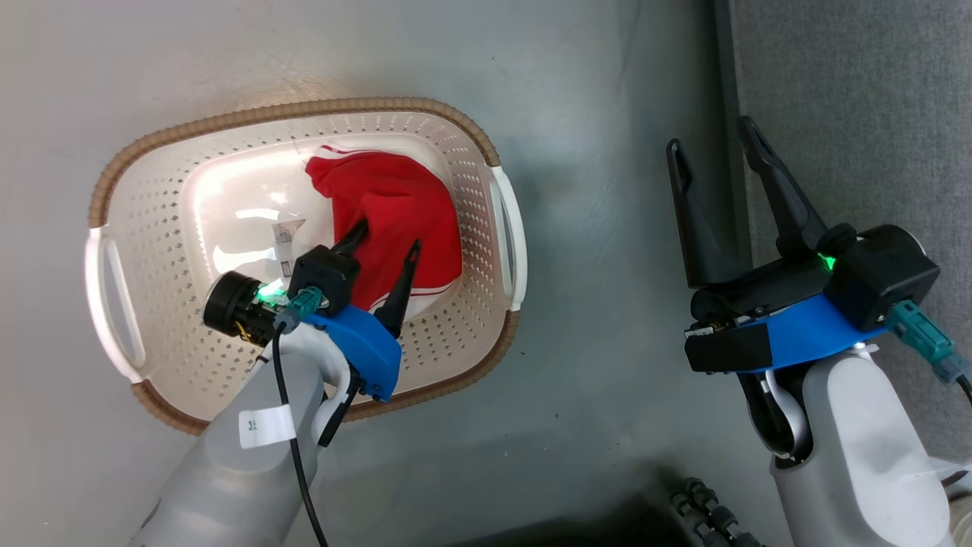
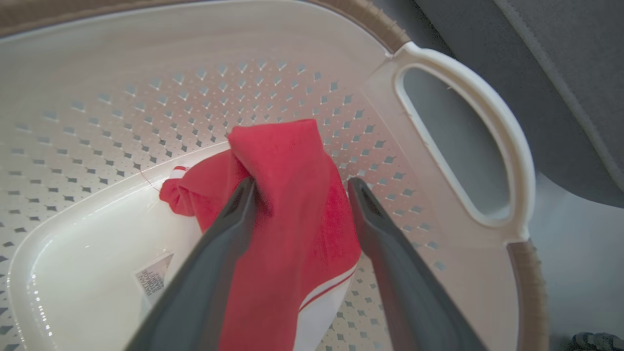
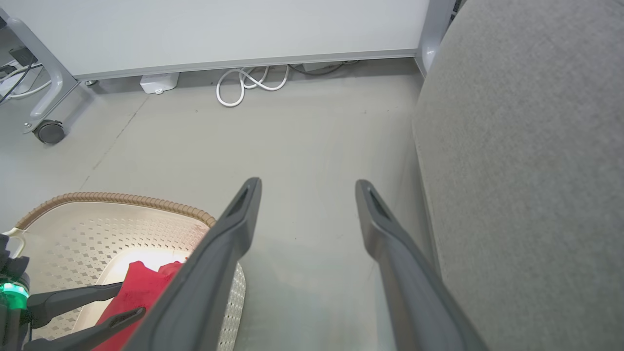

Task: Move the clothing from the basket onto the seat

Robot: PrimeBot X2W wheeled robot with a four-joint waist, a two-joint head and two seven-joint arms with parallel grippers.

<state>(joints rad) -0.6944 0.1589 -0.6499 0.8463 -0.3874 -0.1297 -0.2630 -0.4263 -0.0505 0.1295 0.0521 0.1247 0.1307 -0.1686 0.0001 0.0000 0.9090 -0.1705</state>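
A cream-white perforated plastic basket (image 1: pixel 152 228) holds one crumpled red, white-trimmed garment (image 1: pixel 395 197). The left gripper (image 1: pixel 389 233) straddles it, fingers apart; the right gripper (image 1: pixel 711 133) is likewise spread.

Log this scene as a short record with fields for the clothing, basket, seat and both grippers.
clothing: one red garment with white trim, bunched in the basket on the side nearer the seat
basket: on the floor, beside the seat
seat: grey fabric, to the robot's right of the basket
left gripper: open, inside the basket, astride a fold of the clothing
right gripper: open, holding nothing, above the floor between basket and seat
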